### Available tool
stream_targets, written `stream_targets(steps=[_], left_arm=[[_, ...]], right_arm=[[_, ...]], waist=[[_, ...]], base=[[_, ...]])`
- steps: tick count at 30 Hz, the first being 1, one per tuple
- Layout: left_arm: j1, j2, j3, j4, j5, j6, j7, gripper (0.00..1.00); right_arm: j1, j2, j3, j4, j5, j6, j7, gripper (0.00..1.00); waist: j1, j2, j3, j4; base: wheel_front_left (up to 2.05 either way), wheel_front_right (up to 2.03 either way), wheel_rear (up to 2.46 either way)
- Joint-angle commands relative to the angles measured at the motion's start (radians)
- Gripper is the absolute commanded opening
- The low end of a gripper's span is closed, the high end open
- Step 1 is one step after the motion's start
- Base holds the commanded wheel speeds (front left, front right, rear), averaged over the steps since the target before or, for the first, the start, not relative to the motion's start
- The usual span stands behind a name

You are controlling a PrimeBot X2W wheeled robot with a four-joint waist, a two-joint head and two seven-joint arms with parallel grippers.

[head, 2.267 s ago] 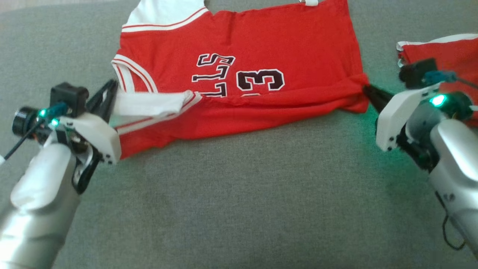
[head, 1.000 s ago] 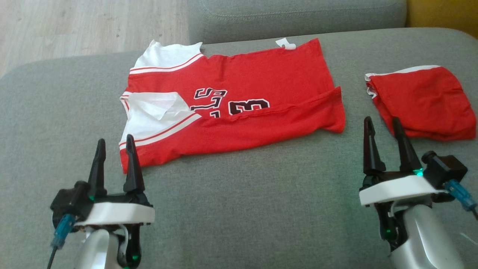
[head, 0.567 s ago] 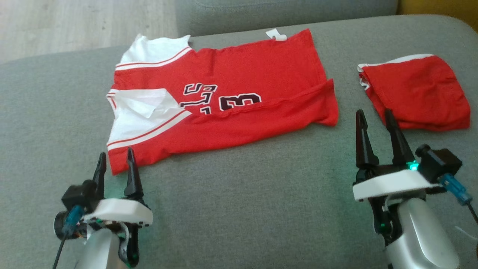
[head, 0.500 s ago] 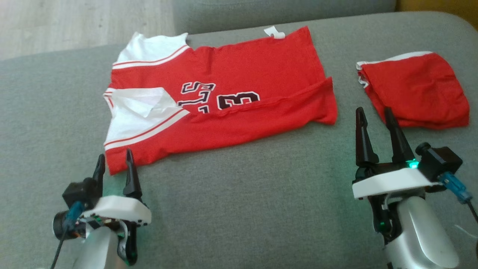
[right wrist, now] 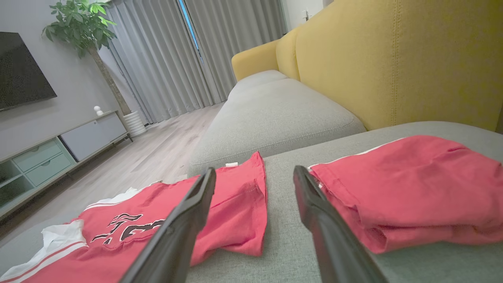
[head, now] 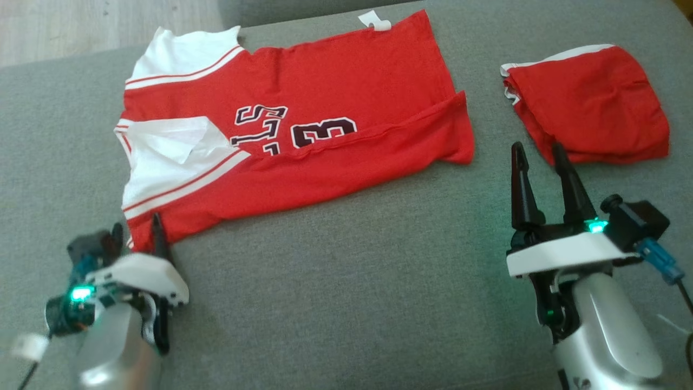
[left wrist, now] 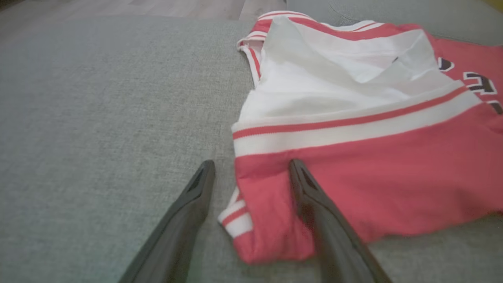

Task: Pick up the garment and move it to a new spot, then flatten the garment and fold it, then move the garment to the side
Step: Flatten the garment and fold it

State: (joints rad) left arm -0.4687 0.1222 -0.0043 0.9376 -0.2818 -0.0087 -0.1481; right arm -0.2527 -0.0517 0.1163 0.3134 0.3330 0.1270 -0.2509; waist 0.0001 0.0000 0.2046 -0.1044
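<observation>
The garment [head: 303, 124] is a red jersey with white sleeves and dark lettering, lying on the grey sofa cushion [head: 346, 303] with its near long edge folded over. My left gripper [head: 135, 227] is open at the jersey's near left corner; in the left wrist view that corner [left wrist: 271, 220] lies between the fingers [left wrist: 314, 204]. My right gripper [head: 536, 154] is open above the cushion, right of the jersey's hem [right wrist: 243, 220] and close to a folded red piece [head: 587, 103], with nothing between its fingers [right wrist: 184, 220].
The folded red piece [right wrist: 408, 188] lies at the cushion's right side. Behind are a yellow sofa back [right wrist: 393, 59], another grey cushion [right wrist: 275, 114], wooden floor [head: 81, 27], a TV cabinet [right wrist: 47, 157] and a plant [right wrist: 82, 27].
Both grippers let go of the jersey's folded edge and drew back. Over the last second the left gripper tipped down at the near left corner; the view shifted as the head moved.
</observation>
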Motion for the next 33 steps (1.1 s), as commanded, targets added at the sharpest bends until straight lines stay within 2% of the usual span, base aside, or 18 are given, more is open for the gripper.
stream_targets(steps=[1, 2, 4, 6, 10, 15, 18, 23, 30, 33], left_arm=[[-0.021, 0.026, 0.014, 0.014, 0.0, -0.009, 0.03, 1.0], [-0.028, 0.026, 0.006, 0.031, 0.0, -0.022, 0.046, 1.0], [-0.038, 0.024, -0.009, 0.054, 0.001, -0.042, 0.067, 0.0], [-0.047, 0.023, -0.012, 0.059, -0.003, -0.052, 0.056, 0.0], [-0.067, 0.022, -0.004, 0.031, -0.014, -0.056, -0.029, 0.0], [-0.087, 0.017, -0.001, -0.077, -0.013, -0.066, -0.105, 0.0], [-0.082, 0.012, -0.005, -0.177, -0.001, -0.076, -0.112, 0.0], [-0.041, 0.002, -0.021, -0.308, 0.024, -0.09, -0.113, 0.0], [-0.013, -0.008, -0.039, -0.374, 0.042, -0.097, -0.113, 0.0], [-0.013, -0.011, -0.046, -0.387, 0.046, -0.101, -0.114, 0.0]], right_arm=[[-0.039, 0.001, 0.023, -0.038, 0.003, 0.004, -0.011, 1.0], [-0.041, 0.001, 0.021, -0.038, 0.005, 0.004, -0.011, 1.0], [-0.044, 0.001, 0.017, -0.036, 0.007, 0.004, -0.011, 1.0], [-0.047, 0.001, 0.011, -0.033, 0.008, 0.004, -0.011, 1.0], [-0.05, 0.001, -0.004, 0.002, -0.003, 0.004, -0.011, 1.0], [-0.084, 0.001, -0.031, 0.11, -0.027, 0.004, 0.014, 1.0], [-0.118, 0.001, -0.055, 0.179, -0.028, 0.004, 0.059, 1.0], [-0.195, 0.001, -0.048, 0.293, 0.041, 0.004, 0.13, 1.0], [-0.318, 0.001, -0.003, 0.492, 0.11, 0.004, 0.185, 1.0], [-0.384, 0.001, 0.028, 0.615, 0.109, 0.004, 0.195, 1.0]], waist=[[-0.0001, 0.0, 0.005, -0.005], [-0.0001, 0.0, 0.007, -0.006], [-0.0001, 0.0, 0.007, -0.007], [-0.0001, 0.0, 0.006, -0.005], [-0.0001, 0.0, -0.001, 0.006], [-0.0001, 0.0, -0.01, 0.031], [-0.0001, 0.0, -0.01, 0.048], [-0.0001, 0.0, -0.003, 0.073], [-0.0001, 0.0, 0.017, 0.102], [-0.0001, 0.0, 0.031, 0.117]], base=[[0.0, 0.0, 0.0], [0.0, 0.0, 0.0], [0.0, 0.0, 0.0], [0.0, 0.0, 0.0], [0.0, 0.0, 0.0], [0.0, 0.0, 0.0], [0.0, 0.0, 0.0], [0.0, 0.0, 0.0], [0.0, 0.0, 0.0], [0.0, 0.0, 0.0]])
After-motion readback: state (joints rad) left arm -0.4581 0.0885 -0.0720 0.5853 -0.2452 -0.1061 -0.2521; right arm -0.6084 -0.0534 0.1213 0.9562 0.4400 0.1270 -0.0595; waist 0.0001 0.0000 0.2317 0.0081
